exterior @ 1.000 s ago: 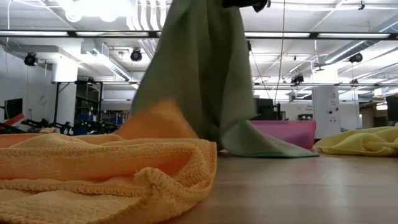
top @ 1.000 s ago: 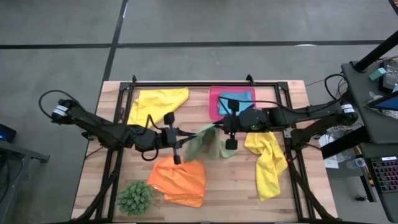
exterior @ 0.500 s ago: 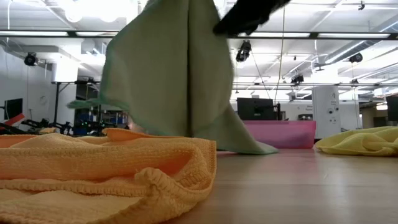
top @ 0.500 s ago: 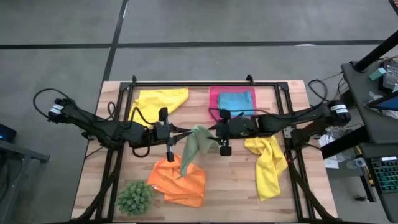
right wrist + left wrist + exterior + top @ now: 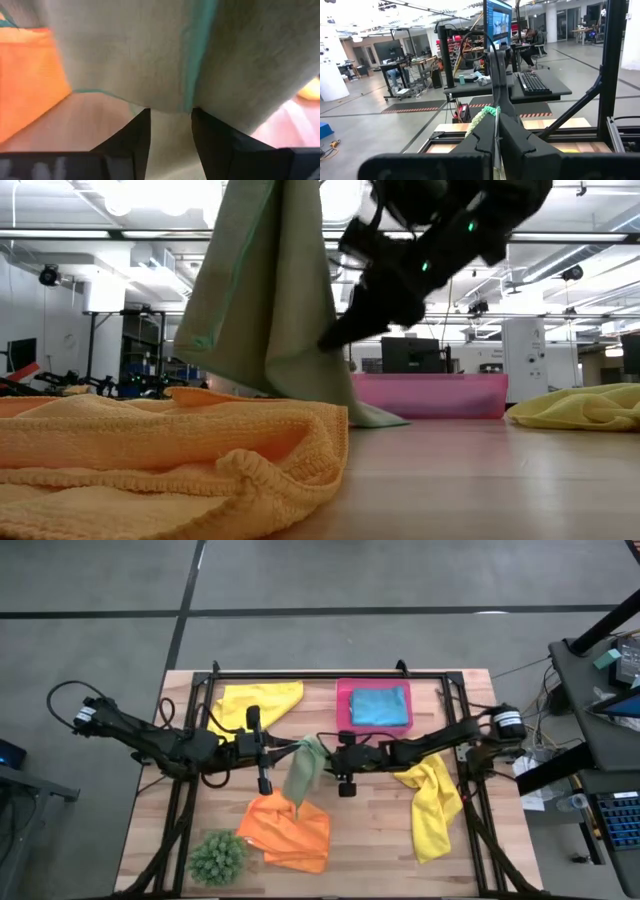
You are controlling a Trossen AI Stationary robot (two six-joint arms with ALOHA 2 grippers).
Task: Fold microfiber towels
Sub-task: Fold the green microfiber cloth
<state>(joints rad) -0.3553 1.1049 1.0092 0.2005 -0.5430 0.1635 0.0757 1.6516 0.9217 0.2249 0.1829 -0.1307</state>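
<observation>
With left gripper (image 5: 285, 750) fingers pinching the hanging sage green towel (image 5: 303, 769), I figured right gripper (image 5: 322, 752), fingers spread, should catch a free corner.

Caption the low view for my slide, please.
Sage green towel hangs from above over the orange towel, right gripper open beside it.

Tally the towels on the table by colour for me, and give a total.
yellow towels: 2
turquoise towel: 1, in the pink tray
sage green towel: 1, hanging from the left gripper
orange towel: 1
Total: 5
</observation>
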